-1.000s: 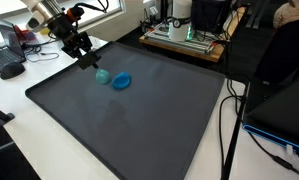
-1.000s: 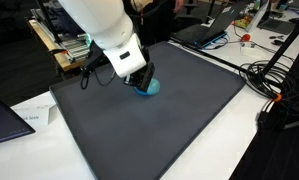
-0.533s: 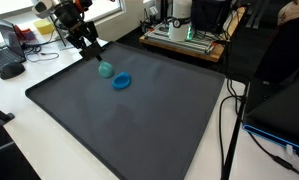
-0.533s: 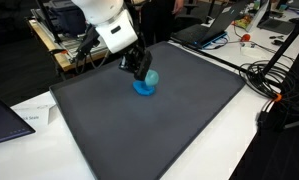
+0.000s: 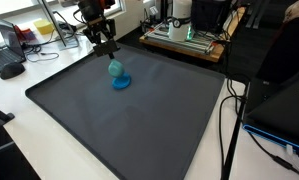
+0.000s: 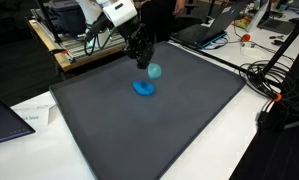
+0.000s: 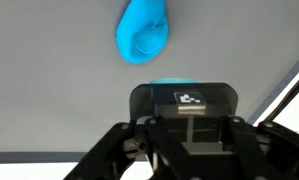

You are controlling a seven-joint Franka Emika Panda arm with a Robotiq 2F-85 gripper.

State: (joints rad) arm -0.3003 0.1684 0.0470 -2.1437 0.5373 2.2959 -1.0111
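The gripper hangs above the far part of the dark mat with its fingers clamped together on a small teal object. This is lifted clear of the surface and sits in the upper middle of both exterior views. Directly beneath it, resting on the mat, lies a blue piece; in the wrist view it fills the top centre, showing a hollow on one side. The two are near each other but apart. The mat's far edge runs close behind the gripper, next to a low shelf of equipment. Toward the bottom and right of the frame the mat stretches wide and bare to its near edges, giving plenty of room. A white table borders the mat, and black cables trail along its right edge beside a laptop. A small black-and-white square marker sits on the gripper's body in the wrist view, with no letters to read. In an exterior view, a sheet of paper at the lower left carries print too small to make out.
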